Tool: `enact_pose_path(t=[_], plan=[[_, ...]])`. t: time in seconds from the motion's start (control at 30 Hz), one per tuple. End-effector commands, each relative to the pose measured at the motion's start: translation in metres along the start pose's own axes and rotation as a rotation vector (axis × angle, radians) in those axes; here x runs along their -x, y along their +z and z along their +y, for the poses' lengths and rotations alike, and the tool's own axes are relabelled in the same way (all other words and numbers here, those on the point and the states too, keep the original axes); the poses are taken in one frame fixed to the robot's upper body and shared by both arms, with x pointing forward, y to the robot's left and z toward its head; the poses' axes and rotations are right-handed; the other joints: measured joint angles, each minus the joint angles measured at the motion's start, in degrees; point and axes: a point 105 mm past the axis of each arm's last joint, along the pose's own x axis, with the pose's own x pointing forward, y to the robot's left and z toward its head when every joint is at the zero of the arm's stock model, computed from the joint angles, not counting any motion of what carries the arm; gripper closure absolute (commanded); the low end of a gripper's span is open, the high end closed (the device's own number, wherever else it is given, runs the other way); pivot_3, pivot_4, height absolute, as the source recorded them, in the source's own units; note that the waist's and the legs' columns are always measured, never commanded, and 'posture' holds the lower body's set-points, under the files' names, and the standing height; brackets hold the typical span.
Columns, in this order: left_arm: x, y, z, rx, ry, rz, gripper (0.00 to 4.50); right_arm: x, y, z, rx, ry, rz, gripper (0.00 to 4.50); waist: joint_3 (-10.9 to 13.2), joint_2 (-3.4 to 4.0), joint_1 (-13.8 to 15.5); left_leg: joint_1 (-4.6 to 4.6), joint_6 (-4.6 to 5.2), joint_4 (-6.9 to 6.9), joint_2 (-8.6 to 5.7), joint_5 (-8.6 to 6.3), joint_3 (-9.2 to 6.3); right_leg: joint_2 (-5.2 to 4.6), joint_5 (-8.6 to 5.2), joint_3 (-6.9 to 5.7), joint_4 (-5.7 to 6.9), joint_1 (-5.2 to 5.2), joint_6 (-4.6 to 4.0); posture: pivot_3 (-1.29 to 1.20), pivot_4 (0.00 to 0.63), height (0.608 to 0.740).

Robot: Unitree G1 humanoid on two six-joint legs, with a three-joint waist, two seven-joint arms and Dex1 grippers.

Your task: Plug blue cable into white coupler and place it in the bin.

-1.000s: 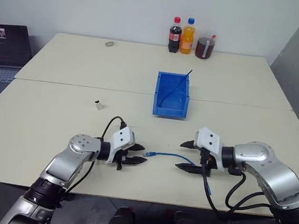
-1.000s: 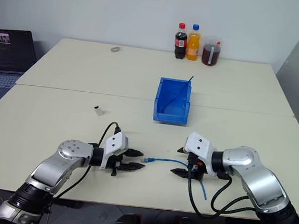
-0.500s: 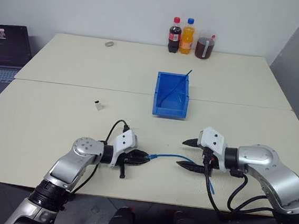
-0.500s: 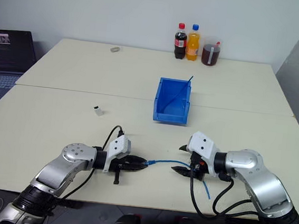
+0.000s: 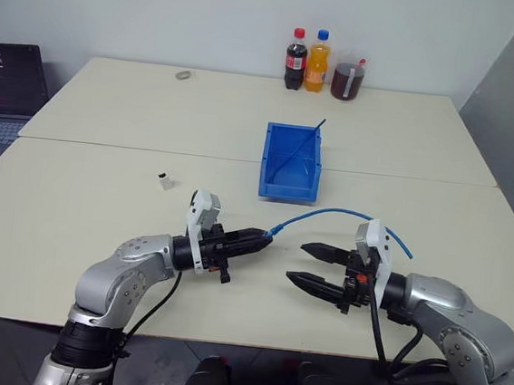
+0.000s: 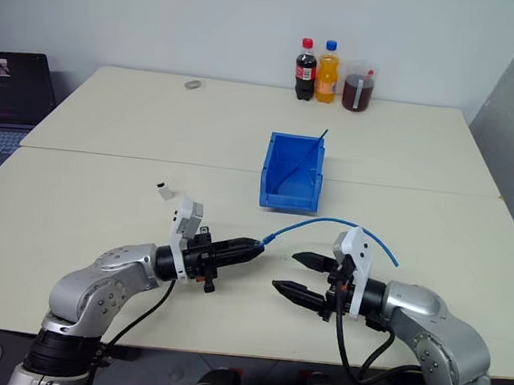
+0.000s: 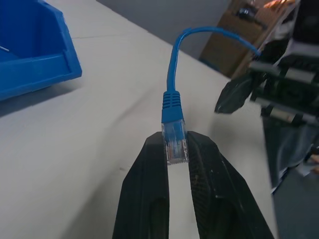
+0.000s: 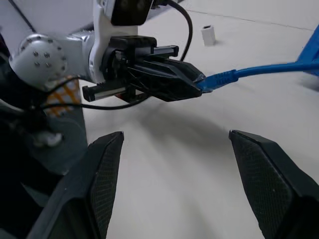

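Observation:
My left gripper (image 7: 175, 149) is shut on the clear plug of the light-blue cable (image 7: 173, 69) and holds it above the table. From the plug the blue cable (image 5: 337, 213) arcs up and over my right hand. Just right of the plug my right gripper (image 5: 303, 263) stands open, pointing at the left gripper with nothing between its fingers (image 8: 107, 169). The white coupler (image 5: 163, 181) stands alone on the table, left of and beyond the left gripper. The blue bin (image 5: 287, 188) sits in the middle of the table, beyond both grippers.
A darker blue cable (image 5: 302, 145) leans inside the bin. Two bottles (image 5: 307, 61) and a jar (image 5: 346, 81) stand at the far edge, with a small grey ring (image 5: 184, 75) to their left. A laptop (image 5: 3, 86) sits at the far left.
My left gripper has shut on the cable's plug and risen, lifting the cable off the table into an arc. Both wrists have rolled; the right gripper stays open.

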Motion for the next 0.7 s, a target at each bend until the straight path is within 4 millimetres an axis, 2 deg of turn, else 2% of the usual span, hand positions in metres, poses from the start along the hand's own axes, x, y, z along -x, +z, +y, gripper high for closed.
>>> enact_pose_path(t=[0.03,0.17,0.43,0.7], plan=[[-0.001,0.018,-0.015,0.029,-0.068,-0.048,4.23,0.0,0.016,-0.005,-0.105,-0.007,-0.118,0.92,0.0,0.0,0.02,0.02,0.0,0.0,0.0,0.0,0.01,0.0,-0.02,0.01,0.0,0.02,0.04,0.0,0.15,0.74],[-0.003,0.024,-0.018,0.075,-0.083,-0.08,4.23,-0.006,0.028,-0.009,-0.222,0.02,-0.204,0.92,0.0,0.0,0.0,0.01,0.0,-0.01,-0.01,0.0,0.05,0.01,0.0,0.04,0.0,0.0,0.01,0.0,0.15,0.74],[-0.002,0.029,-0.02,0.135,-0.082,-0.118,4.23,-0.018,0.05,-0.007,-0.302,0.081,-0.278,0.92,0.0,0.01,-0.07,-0.03,0.0,-0.01,0.0,0.0,0.08,0.02,0.02,0.07,-0.03,-0.04,-0.05,0.0,0.15,0.74],[-0.002,0.027,-0.022,0.136,-0.079,-0.11,4.23,-0.029,0.052,-0.004,-0.317,0.117,-0.253,0.92,0.0,0.01,-0.03,-0.04,0.0,-0.02,-0.01,0.0,0.11,0.02,0.02,0.09,-0.03,-0.07,-0.05,0.0,0.15,0.74]])
